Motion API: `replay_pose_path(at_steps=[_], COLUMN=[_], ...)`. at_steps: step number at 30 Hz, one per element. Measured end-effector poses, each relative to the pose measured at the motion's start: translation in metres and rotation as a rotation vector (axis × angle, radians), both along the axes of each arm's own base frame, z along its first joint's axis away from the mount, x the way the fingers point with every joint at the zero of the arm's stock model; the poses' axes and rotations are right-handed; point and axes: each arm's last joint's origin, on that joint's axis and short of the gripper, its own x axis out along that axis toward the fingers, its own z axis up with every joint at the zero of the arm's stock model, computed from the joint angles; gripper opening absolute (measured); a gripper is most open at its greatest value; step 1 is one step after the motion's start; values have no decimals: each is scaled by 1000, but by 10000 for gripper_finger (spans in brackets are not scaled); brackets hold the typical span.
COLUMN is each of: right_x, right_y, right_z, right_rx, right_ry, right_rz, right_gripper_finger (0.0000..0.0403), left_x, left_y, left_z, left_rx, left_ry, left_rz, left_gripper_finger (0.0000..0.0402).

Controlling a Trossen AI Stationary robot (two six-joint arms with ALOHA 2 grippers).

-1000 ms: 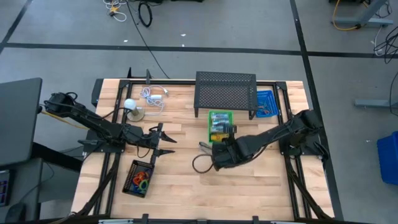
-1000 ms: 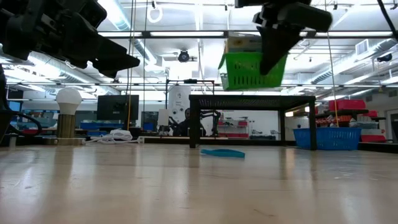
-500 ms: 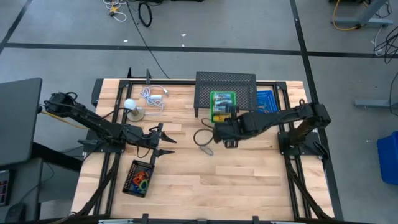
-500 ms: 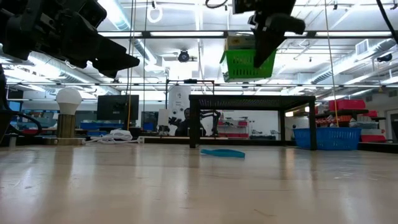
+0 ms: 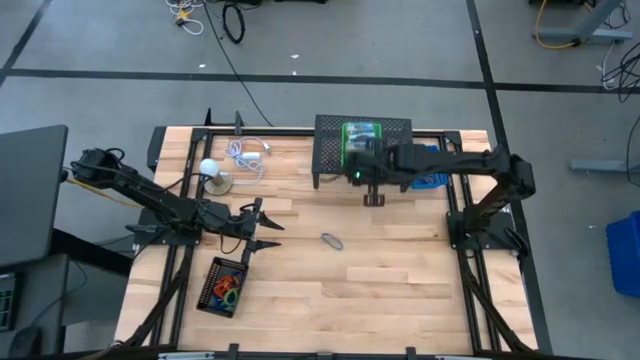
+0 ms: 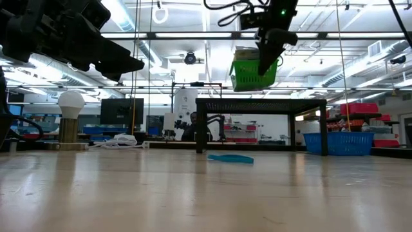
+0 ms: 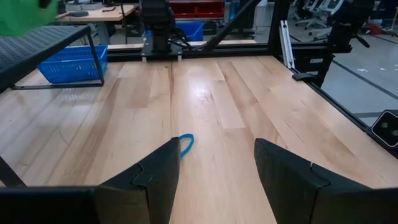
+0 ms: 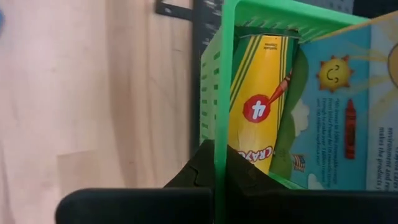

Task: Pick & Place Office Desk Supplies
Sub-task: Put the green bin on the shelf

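Observation:
A green basket [image 5: 360, 138] with yellow crayon boxes [image 8: 258, 106] inside hangs above the black mesh stand [image 5: 330, 150] at the table's far side; my right gripper [image 5: 362, 165] is shut on it. In the low view the basket [image 6: 252, 71] is well above the stand's top [image 6: 302, 101]. My left gripper [image 5: 262, 228] waits open at the table's left, held above the wood. A blue loop [image 5: 332, 240] lies flat on the table in front of it, beyond the open fingers in the left wrist view [image 7: 185, 143]. My right gripper pinches the green basket's wall at its rim [image 8: 219, 134], at the basket's near end, with one finger outside the wall and one inside beside a crayon box. The fingers slant down from above. The basket is lifted clear, above the black stand.
A black tray [image 5: 212, 297] of coloured loops sits at the near left. A white ball on a base [image 5: 208, 168] and a white coiled cable [image 5: 248, 158] lie at the far left. A blue basket [image 5: 428, 165] stands right of the stand. The table's middle is bare wood but for the blue loop.
My right gripper has carried the green basket from over the table's middle toward the far edge and upward; the basket now hangs above the black stand. The gripper has stayed shut on it. The blue loop has stayed where it was.

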Motion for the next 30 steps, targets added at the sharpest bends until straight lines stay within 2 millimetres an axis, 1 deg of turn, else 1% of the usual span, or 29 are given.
replay_pose_path(at_steps=[4, 10, 13, 15, 17, 19, 23, 30], right_x=[-6, -11, -12, -15, -17, -19, -20, -21], right_y=[-24, -54, -65, -72, -77, -81, -84, -81], right_z=[2, 3, -4, -13, -23, -27, -29, -30], right_rx=[37, 77, 106, 139, 145, 133, 128, 156], right_ry=[-3, -29, -54, -49, -35, -40, -37, -23], right_rz=[-22, -29, -19, -17, -22, -35, -37, -17], right_gripper_finger=[0, 0, 0, 0, 0, 0, 0, 0], left_x=[0, 0, 0, 0, 0, 0, 0, 0], left_y=[0, 0, 0, 0, 0, 0, 0, 0], left_z=[0, 0, -1, -1, -1, -1, -1, -1], left_rx=[0, -3, -3, -6, -9, -11, -17, -22], left_ry=[1, 5, 9, 11, 11, 11, 11, 11], left_rz=[0, 1, 1, 2, 3, 3, 4, 8], left_gripper_finger=[213, 213, 213, 213, 213, 213, 213, 213])
